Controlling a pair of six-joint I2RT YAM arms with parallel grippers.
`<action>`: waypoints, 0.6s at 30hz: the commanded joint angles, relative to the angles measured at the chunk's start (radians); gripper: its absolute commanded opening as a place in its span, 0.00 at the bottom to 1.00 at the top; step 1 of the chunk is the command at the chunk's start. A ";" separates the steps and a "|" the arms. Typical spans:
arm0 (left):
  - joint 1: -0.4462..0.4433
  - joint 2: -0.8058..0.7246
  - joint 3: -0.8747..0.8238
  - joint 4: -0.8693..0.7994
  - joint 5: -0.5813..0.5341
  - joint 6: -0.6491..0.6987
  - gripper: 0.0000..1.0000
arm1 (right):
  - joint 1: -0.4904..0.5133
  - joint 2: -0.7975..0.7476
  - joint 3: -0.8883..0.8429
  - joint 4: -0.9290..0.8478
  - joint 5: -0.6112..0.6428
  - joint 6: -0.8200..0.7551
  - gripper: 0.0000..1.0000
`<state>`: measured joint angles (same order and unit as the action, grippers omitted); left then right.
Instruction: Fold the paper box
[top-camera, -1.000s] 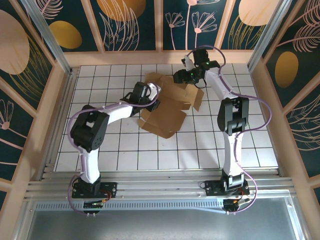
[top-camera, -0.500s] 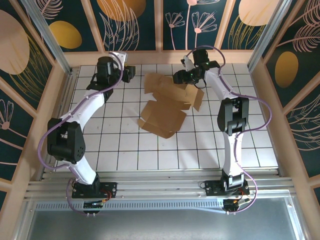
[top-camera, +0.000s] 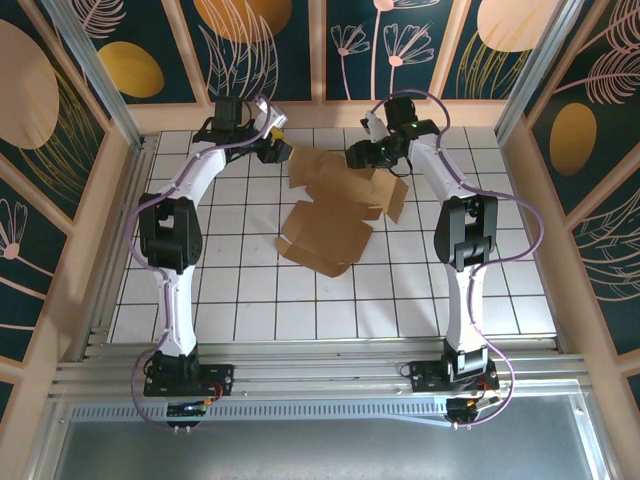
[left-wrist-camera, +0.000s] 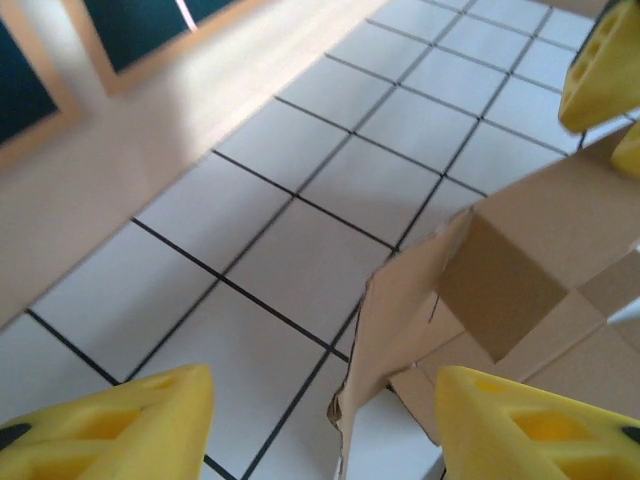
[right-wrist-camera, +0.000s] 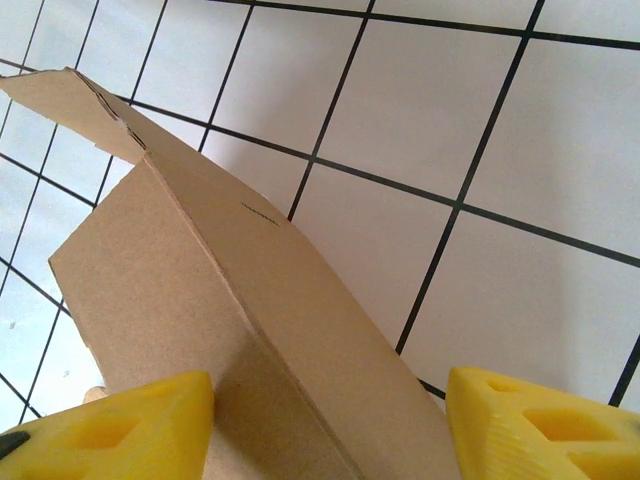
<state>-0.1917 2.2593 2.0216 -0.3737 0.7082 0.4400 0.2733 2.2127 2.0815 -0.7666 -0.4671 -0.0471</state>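
Note:
The paper box (top-camera: 335, 205) lies partly folded on the white tiles, a brown kraft sheet with raised flaps and a low front panel. My left gripper (top-camera: 279, 147) is open at its back-left corner. In the left wrist view a ragged upright flap (left-wrist-camera: 400, 320) stands between the yellow fingers (left-wrist-camera: 130, 430), touching neither. My right gripper (top-camera: 359, 157) is open over the back edge of the box. In the right wrist view a creased panel (right-wrist-camera: 250, 330) runs between its fingertips (right-wrist-camera: 540, 420). The right gripper's yellow fingers (left-wrist-camera: 600, 70) also appear in the left wrist view.
A wooden ledge (top-camera: 320, 115) and patterned wall panels bound the tiled floor (top-camera: 230, 290) close behind both grippers. Wooden side rails (top-camera: 85, 240) run along left and right. Bare tiles stretch in front of the box toward the arm bases.
My left arm left the box's left side, swung out to the back-left, then came in at the box's back-left corner. The right arm and the box have stayed put.

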 joint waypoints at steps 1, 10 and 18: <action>-0.002 0.034 0.020 -0.093 0.118 0.137 0.62 | 0.010 0.005 0.023 -0.063 0.028 -0.025 0.63; -0.004 0.088 -0.023 0.036 0.108 0.114 0.60 | 0.020 0.038 0.045 -0.067 0.033 -0.018 0.63; -0.020 0.163 0.058 0.021 0.119 0.115 0.55 | 0.023 0.057 0.080 -0.076 0.035 -0.013 0.63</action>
<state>-0.1986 2.3901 2.0289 -0.3408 0.7616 0.5308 0.2844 2.2417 2.1384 -0.8043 -0.4599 -0.0467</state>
